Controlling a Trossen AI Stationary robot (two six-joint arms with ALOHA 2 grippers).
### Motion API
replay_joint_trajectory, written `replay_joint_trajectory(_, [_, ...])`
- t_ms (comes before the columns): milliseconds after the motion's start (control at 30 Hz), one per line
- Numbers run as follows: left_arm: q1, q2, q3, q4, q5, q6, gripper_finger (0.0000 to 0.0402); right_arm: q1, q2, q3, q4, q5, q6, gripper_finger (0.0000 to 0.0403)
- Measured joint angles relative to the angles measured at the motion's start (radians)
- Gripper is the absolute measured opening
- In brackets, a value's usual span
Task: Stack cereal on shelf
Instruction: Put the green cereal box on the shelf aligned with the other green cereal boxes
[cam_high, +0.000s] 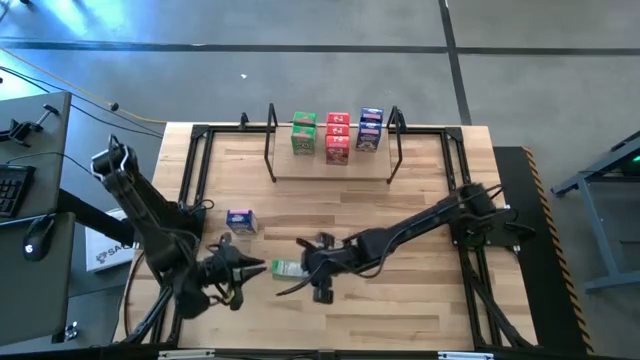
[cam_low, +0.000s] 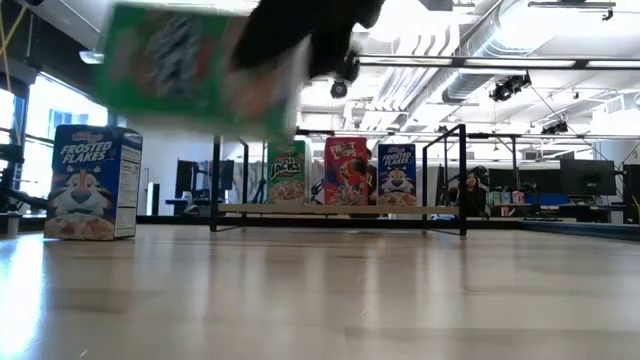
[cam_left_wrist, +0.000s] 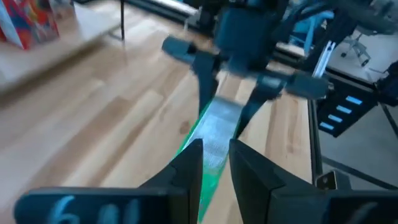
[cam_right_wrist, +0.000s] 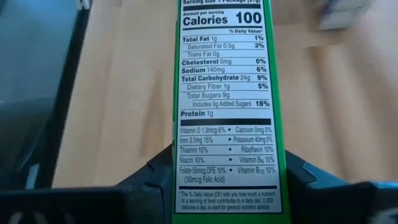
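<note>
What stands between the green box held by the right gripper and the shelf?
Nothing visible. The green box, held by the right gripper, has bare tabletop toward the shelf. The blue box stands off to the left.

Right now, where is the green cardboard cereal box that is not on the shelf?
In the high view, the green cardboard cereal box lies front-centre, between both end effectors.

Glossy cardboard cereal box (cam_right_wrist: 225, 106), smooth wooden table (cam_high: 400, 215).

Two dark six-joint arms, matte black links. Left pincer (cam_high: 262, 267): wedge-shaped black fingers. Right pincer (cam_high: 297, 268): black fingers, crossbar body. Thin black cables beside table (cam_high: 400, 310) frame.
</note>
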Motion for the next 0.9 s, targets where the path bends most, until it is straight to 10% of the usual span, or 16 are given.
replay_joint_trajectory(267, [0.063, -0.108, 0.0, 0.023, -0.008, 0.169, 0.0038, -0.009, -0.284, -0.162, -0.144, 0.122, -0.091, 0.0151])
replay_joint_trajectory(500, [0.238, -0.113, 0.0, 0.169, 0.171, 0.366, 0.001, -0.049, -0.509, -0.675, 0.588, -0.027, -0.167, 0.0151])
replay_joint_trajectory(700, [0.45, -0.113, 0.009, 0.352, 0.522, 0.615, 0.0074, -0.073, -0.543, -0.902, 1.004, -0.035, -0.191, 0.0151])
replay_joint_trajectory(900, [0.599, -0.112, 0.066, 0.302, 0.642, 0.671, 0.0171, -0.079, -0.542, -0.913, 1.039, -0.038, -0.243, 0.0151])
